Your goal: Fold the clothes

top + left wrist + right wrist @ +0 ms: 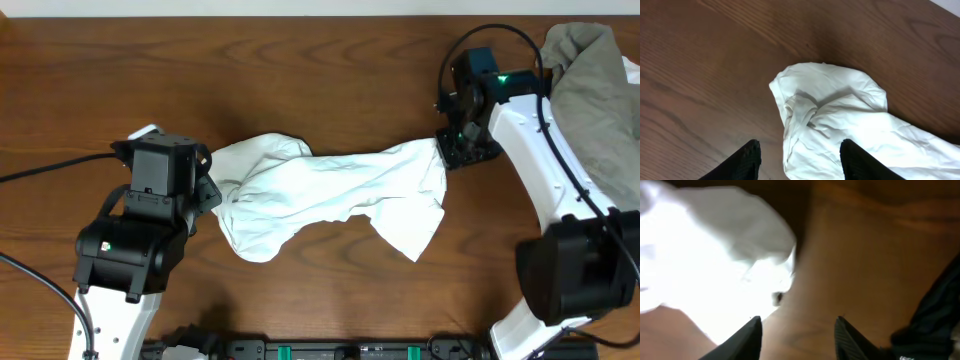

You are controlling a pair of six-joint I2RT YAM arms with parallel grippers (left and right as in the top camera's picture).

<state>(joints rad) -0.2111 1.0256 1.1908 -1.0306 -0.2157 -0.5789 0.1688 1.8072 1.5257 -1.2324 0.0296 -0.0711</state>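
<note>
One limp, light white garment (330, 195) lies crumpled overhead, midway between the table's left and right edges, my left gripper (207, 190) and right gripper (452, 150) at its ends; the left wrist view shows jaws spread and empty over a bunched edge worth pinching; the right wrist view, blurred, shows jaws spread and empty over bare table, the garment off to the left.

Crumpled white garment (330, 190) lies stretched sideways; grey garment (592, 95) heaped well apart.

Overhead top-down — wrists close, shared garment (330, 190)
</note>
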